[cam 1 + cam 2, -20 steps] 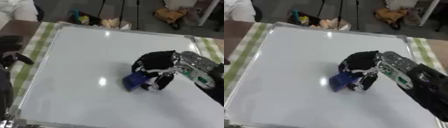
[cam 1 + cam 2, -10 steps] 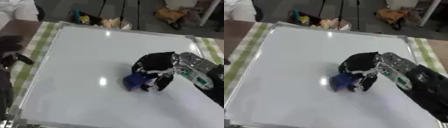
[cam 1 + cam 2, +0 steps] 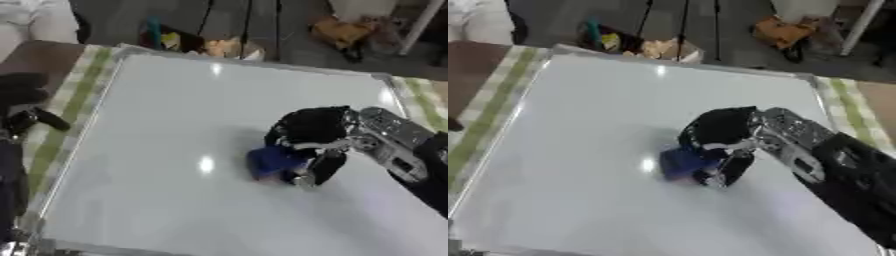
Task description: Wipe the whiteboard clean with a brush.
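A large whiteboard [image 3: 166, 130] with a silver frame lies flat and fills most of both views. Near its middle right, my right hand [image 3: 308, 135] is curled round a blue brush [image 3: 271, 160] and holds it down on the board's surface. The right arm [image 3: 833, 170] comes in from the right edge. The board looks plain white around the brush; I see no marks on it. My left hand [image 3: 26, 107] shows dark at the left edge of the left eye view, beside the board, and its fingers can be made out.
A green and white checked cloth [image 3: 66, 115] lies under the board and shows along its left and right sides. Beyond the far edge, on the floor, are yellow and orange items [image 3: 206, 45] and stand legs [image 3: 855, 25].
The right hand and the blue brush have stayed near the same spot on the board, shifting only slightly. The picture has moved a little with the head.
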Motion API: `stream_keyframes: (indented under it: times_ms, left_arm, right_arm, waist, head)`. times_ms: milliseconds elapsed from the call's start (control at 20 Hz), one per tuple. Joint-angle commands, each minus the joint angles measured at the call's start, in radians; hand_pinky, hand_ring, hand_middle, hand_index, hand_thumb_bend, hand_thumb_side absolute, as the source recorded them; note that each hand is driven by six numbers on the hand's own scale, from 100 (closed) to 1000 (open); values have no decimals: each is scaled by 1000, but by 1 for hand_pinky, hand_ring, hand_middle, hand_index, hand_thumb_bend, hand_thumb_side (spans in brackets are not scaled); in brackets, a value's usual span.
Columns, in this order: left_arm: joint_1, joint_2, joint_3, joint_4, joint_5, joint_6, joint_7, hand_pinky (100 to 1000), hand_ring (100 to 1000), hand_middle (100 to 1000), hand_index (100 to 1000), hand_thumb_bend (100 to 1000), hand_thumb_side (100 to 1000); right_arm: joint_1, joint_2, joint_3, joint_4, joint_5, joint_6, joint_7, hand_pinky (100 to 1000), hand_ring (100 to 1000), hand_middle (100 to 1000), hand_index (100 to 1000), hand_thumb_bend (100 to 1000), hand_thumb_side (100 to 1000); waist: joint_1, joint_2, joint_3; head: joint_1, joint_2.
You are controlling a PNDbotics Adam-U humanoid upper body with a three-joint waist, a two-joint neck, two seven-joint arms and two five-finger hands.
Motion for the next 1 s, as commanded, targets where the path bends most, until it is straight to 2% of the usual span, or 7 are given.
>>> stream_keyframes:
  times_ms: [50, 300, 1000]
  left_arm:
    - [-11, 8, -5, -18, 4, 0, -4, 431, 791, 684, 643, 100, 928]
    - [-10, 7, -4, -18, 4, 0, -5, 431, 791, 684, 642, 100, 926]
    - [-7, 5, -4, -18, 4, 1, -8, 431, 792, 685, 640, 100, 926]
  right_arm:
    - [-17, -21, -15, -19, -12, 5, -13, 718, 728, 523, 100, 100, 348]
    - [-13, -30, -23, -30, -24, 21, -24, 709, 711, 493, 100, 100, 358]
    - [22, -62, -53, -19, -37, 63, -32, 705, 701, 491, 100, 100, 359]
  waist:
    - [6, -23, -3]
    - [9, -25, -7]
    - [18, -28, -21]
  head:
    - [4, -8]
    - [5, -7]
    - [10, -4]
